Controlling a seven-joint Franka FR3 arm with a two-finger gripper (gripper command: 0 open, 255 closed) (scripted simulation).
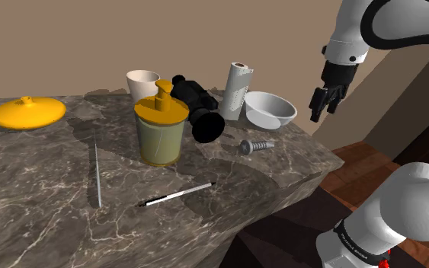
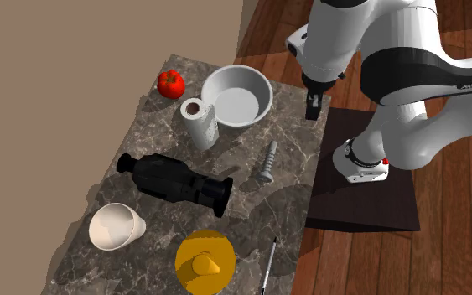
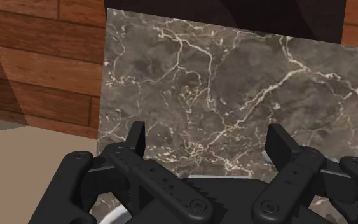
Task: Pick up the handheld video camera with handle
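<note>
The white arm's black pincer (image 1: 323, 103) hung in the air off the marble surface (image 1: 37, 198) – open wide, gripping nothing. In the wrist view its two fingers (image 3: 136, 137) stood well apart over veined stone (image 3: 222, 76), with nothing between them.

The black camera (image 2: 175, 178) lay on its side near the middle of the surface (image 2: 293, 168), well apart from the pincer (image 2: 313, 107). In the second exterior view it sat at the 7 o'clock of an upright white roll (image 2: 199, 121), its flared lens end pointing to 4 o'clock. A pale cup (image 2: 115, 226) stood at the camera's 7 o'clock, and a grey screw (image 2: 269, 161) lay near its 2 o'clock.

A white bowl (image 2: 217, 80) stood just beside the roll at its 1 o'clock – the pincer hovered at the bowl's 3 o'clock, by the surface's edge. A red tomato (image 2: 171, 83) sat at the bowl's 9 o'clock.

In the shoulder view the camera (image 1: 197, 106) showed behind a jar (image 1: 159, 129) with a yellow pump top, between the cup (image 1: 142, 82) and the roll (image 1: 235, 90). A yellow lid (image 1: 28, 113) lay far off at the jar's 9 o'clock. A black-and-white pen (image 1: 176, 195) lay at the jar's 5 o'clock.
</note>
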